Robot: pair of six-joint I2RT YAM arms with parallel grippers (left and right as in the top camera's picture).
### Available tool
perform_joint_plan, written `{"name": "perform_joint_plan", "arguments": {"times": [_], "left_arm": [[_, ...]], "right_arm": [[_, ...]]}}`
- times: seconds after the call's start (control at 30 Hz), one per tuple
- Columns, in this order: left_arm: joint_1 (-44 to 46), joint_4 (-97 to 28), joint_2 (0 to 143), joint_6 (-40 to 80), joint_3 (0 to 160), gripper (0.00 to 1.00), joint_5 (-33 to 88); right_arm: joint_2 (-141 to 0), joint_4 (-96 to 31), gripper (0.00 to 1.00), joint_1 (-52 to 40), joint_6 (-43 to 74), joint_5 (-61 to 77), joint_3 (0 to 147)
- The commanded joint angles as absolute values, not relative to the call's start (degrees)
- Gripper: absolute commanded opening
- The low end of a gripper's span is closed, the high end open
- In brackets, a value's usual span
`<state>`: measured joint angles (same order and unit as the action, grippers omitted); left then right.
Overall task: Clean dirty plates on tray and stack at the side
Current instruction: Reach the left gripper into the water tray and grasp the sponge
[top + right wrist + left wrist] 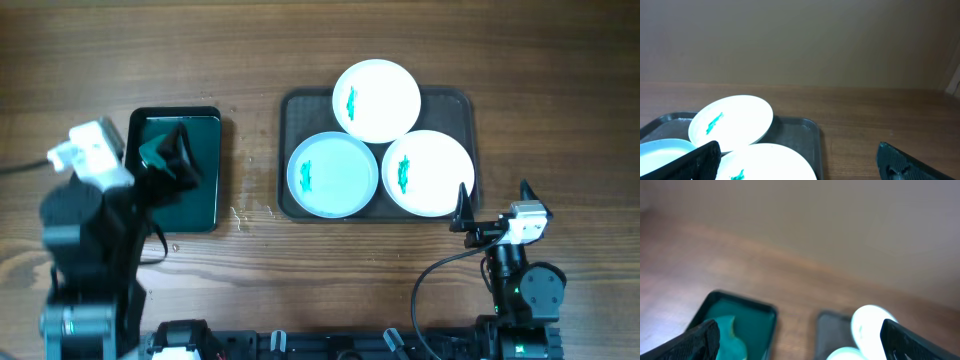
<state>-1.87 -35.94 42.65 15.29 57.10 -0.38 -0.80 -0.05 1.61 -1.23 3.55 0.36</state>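
The dark tray (pixel 303 113) holds three plates, each with a teal smear: a white plate (pixel 376 100) at the back, a pale blue plate (pixel 333 176) at front left, and a white plate (pixel 430 173) at front right. My right gripper (pixel 493 200) is open and empty just off the tray's front right corner. Its wrist view shows the back white plate (pixel 732 122), the near white plate (pixel 770 162), the blue plate (pixel 662 152) and the tray rim (pixel 809 135). My left gripper (pixel 173 155) is open above the black tray, well above the sponge (pixel 152 153).
A smaller black tray (pixel 217 175) with green water stands at the left. The blurred left wrist view shows it (pixel 762 322) with the teal sponge (pixel 730 335) beyond my left finger, and the dark tray (pixel 832 330) to the right. Small water drops lie between the trays (pixel 240 215).
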Motion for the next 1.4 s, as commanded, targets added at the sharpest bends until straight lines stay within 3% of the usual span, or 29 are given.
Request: {"name": "perform_joint_plan", "arguments": {"times": [0.0,0.07,0.3,0.47,0.73,0.8,1.13,1.27,1.37], "left_arm": [[-3.1,-42.1,50.4,22.8,58.5,1.00,-16.9],[-5.5,-45.8,55.6,28.3,58.5,1.00,-19.0],[-9.5,-41.1,70.9,28.8,58.5,1.00,-7.0],[-10.2,-39.6,79.5,40.7,58.5,1.00,-15.0],[-10.0,-34.2,92.2,41.0,58.5,1.00,-10.5],[-10.0,-32.9,94.0,41.0,58.5,0.96,-9.6],[-9.2,-25.0,100.5,40.9,58.4,0.98,-8.4],[-9.1,-24.4,102.6,40.7,58.4,0.95,-8.7],[-9.1,-24.3,103.4,40.7,58.4,0.85,-8.8]], "right_arm": [[-0.8,0.1,1.00,1.8,-1.5,2.7,0.3],[-0.8,0.1,1.00,1.8,-1.5,2.7,0.3],[-0.8,0.1,1.00,1.8,-1.5,2.7,0.3],[-0.8,0.1,1.00,1.8,-1.5,2.7,0.3],[-0.8,0.1,1.00,1.8,-1.5,2.7,0.3],[-0.8,0.1,1.00,1.8,-1.5,2.7,0.3],[-0.8,0.1,1.00,1.8,-1.5,2.7,0.3],[-0.8,0.1,1.00,1.8,-1.5,2.7,0.3],[-0.8,0.1,1.00,1.8,-1.5,2.7,0.3]]}}
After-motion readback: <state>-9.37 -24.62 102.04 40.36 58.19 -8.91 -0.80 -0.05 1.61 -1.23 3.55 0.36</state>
